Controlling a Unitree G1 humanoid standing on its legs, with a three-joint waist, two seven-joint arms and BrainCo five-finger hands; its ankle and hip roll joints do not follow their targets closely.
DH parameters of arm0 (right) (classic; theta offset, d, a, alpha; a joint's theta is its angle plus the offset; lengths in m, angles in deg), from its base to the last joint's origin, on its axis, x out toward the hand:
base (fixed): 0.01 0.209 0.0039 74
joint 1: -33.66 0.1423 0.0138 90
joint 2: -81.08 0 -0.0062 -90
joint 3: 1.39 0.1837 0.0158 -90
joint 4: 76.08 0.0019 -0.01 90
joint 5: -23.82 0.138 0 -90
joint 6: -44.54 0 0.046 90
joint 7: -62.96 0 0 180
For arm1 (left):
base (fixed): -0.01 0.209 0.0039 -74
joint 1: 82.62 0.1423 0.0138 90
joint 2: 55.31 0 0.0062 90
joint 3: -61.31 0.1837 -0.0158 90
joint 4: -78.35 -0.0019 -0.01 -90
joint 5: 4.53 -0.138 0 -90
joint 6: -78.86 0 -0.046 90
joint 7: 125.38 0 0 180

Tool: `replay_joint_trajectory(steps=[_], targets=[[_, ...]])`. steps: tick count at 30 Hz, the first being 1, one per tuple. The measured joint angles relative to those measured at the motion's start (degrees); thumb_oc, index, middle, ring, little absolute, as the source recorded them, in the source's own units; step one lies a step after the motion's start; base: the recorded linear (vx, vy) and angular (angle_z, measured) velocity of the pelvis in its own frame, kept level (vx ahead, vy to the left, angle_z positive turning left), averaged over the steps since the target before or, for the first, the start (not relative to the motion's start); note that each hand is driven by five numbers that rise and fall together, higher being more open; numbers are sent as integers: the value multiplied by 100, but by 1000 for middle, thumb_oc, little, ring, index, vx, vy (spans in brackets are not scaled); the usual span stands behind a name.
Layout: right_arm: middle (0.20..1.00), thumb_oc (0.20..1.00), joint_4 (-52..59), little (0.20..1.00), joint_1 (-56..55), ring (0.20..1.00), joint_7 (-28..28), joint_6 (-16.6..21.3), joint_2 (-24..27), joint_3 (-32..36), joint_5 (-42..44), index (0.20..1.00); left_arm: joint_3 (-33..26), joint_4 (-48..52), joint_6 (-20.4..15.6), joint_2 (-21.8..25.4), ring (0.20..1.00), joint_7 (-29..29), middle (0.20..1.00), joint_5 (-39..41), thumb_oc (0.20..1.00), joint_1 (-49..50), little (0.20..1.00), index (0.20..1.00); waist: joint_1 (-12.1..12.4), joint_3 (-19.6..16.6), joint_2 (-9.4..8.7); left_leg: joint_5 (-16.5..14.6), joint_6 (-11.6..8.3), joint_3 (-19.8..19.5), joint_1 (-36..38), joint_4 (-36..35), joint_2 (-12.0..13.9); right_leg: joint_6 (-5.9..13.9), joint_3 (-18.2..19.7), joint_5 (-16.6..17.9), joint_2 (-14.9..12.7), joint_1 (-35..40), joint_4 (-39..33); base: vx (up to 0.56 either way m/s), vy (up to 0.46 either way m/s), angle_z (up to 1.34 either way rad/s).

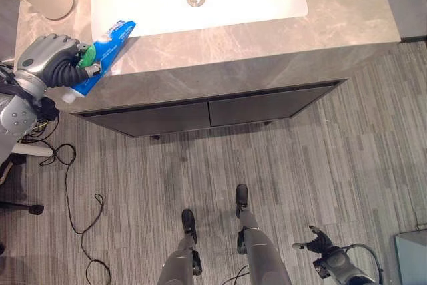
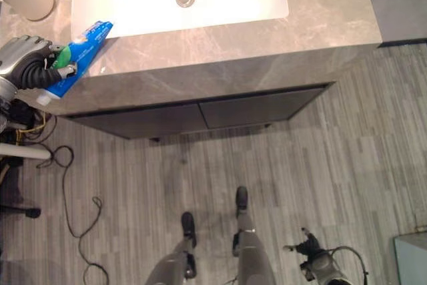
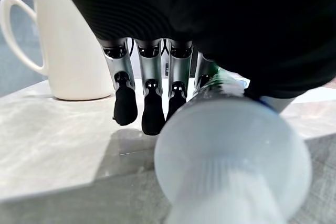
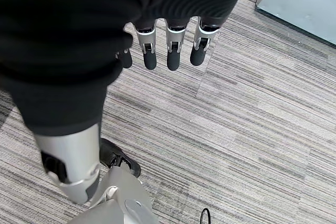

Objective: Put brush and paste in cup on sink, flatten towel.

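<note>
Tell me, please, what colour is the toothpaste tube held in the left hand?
The toothpaste tube in the left hand is blue with green and a white cap, clearest in the left eye view.

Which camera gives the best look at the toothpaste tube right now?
The left eye view: the blue toothpaste tube shows full length at the countertop edge, gripped by the left hand. The right eye view matches it. The left wrist view shows just its white cap end, close up.

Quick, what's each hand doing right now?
Left hand: shut on the blue toothpaste tube at the counter's edge.
Right hand: open, holding nothing.
</note>
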Motion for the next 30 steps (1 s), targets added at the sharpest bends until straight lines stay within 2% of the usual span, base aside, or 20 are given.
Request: replay_joint_trajectory(steps=[12,22,29,30], targets=[[1000,1000,-142,1000,-1,1000,6,-4,19,297,-26,1000,-2,-8,5,1,200,-137,200,-520,200,233,200,200,7,28,38,-1,-1,6,252,0,15,-8,6,5,17,252,0,3,-1,0],[1000,1000,-812,1000,-53,1000,23,-30,181,952,49,1000,27,-4,17,13,200,-419,200,-1180,200,288,200,200,27,-13,57,-27,-28,-5,710,-23,25,8,2,-86,22,712,-1,16,-9,0],[1000,1000,-1198,1000,-219,1000,7,-143,252,1533,415,1000,157,296,126,23,200,-577,200,-1416,200,169,200,200,-1,-389,84,-81,-18,24,931,-24,42,-13,18,-106,46,910,-1,34,-12,-3],[1000,1000,-1216,1000,-341,1000,2,-149,286,1756,634,1000,154,420,125,61,200,-642,200,-1531,200,179,200,200,0,-566,73,-107,-16,50,962,-26,51,-1,43,-140,58,928,-1,39,-11,-11]])
